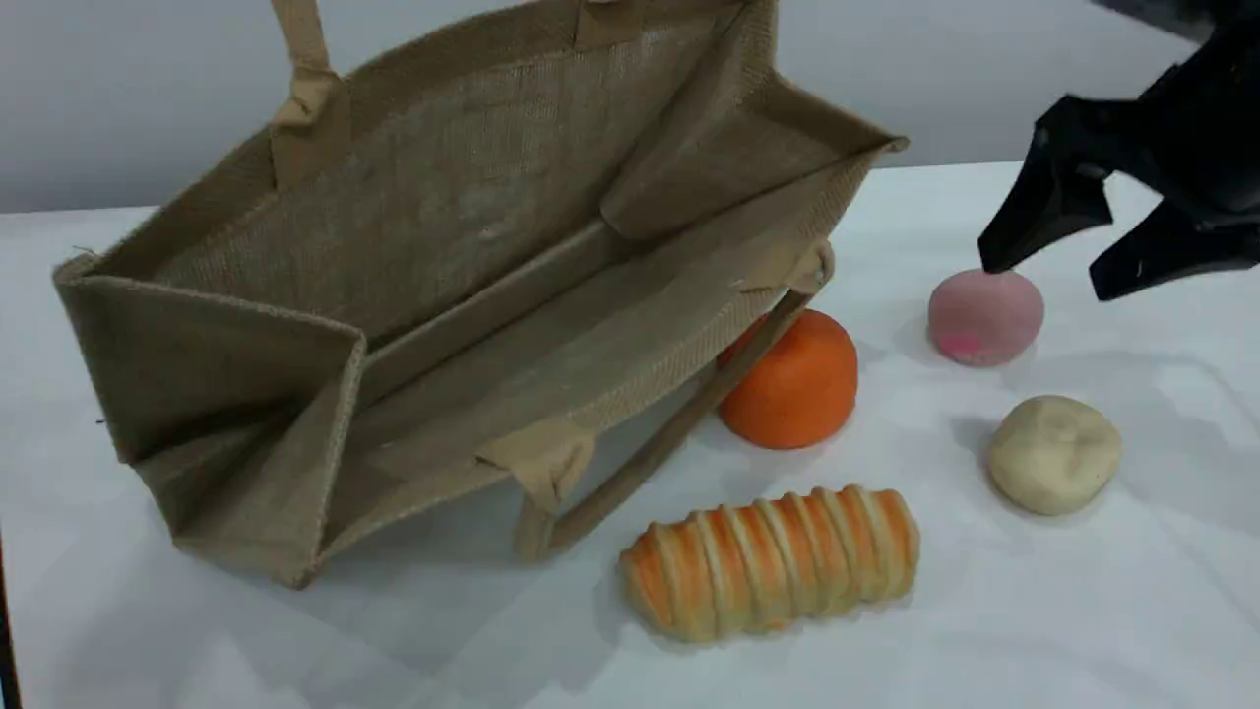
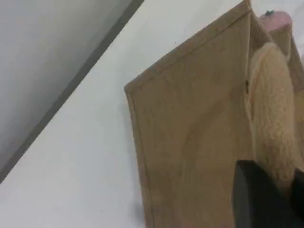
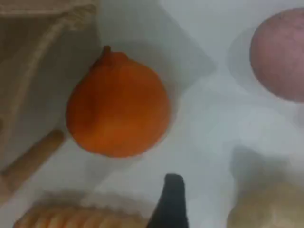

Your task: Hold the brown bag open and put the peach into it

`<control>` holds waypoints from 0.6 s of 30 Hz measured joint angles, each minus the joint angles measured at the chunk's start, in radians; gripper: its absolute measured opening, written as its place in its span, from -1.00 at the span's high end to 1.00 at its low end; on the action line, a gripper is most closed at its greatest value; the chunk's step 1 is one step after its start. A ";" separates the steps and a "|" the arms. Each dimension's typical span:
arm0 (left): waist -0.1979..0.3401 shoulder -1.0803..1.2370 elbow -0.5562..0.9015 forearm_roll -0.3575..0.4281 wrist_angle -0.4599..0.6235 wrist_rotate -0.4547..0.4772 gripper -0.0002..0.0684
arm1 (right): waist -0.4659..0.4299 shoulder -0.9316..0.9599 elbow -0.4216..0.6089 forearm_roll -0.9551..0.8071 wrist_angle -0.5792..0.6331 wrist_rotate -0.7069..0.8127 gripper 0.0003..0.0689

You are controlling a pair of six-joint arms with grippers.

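Scene view shows the brown bag (image 1: 443, 295) tipped with its mouth gaping toward the camera, one beige handle (image 1: 305, 84) pulled up out of the top of the picture. The left hand (image 2: 266, 199) is closed on that handle, seen only in the left wrist view as a dark tip against the woven strap. The right hand (image 1: 1073, 266) hangs with its jaws spread wide just above the peach (image 1: 984, 317), nothing between them yet.

The peach sits on the desk (image 1: 1083, 611), to the right of the bag's mouth, near an orange fruit (image 1: 792, 382) and a cream lumpy ball (image 1: 1053, 453). My worry is that the spread jaws come down off centre and nudge the round, soft peach so it rolls away. The orange fruit lies partly under the bag's lower lip, so a low carry could knock it. If the strap slips in the left hand, the mouth may sag shut.

A striped bread roll (image 1: 773, 561) lies in front. The desk is plain white and smooth, with a grey wall (image 1: 984, 69) behind.
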 joint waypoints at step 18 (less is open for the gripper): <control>0.000 0.000 0.000 -0.010 0.000 0.000 0.75 | 0.003 0.175 -0.184 0.022 -0.035 -0.075 -0.69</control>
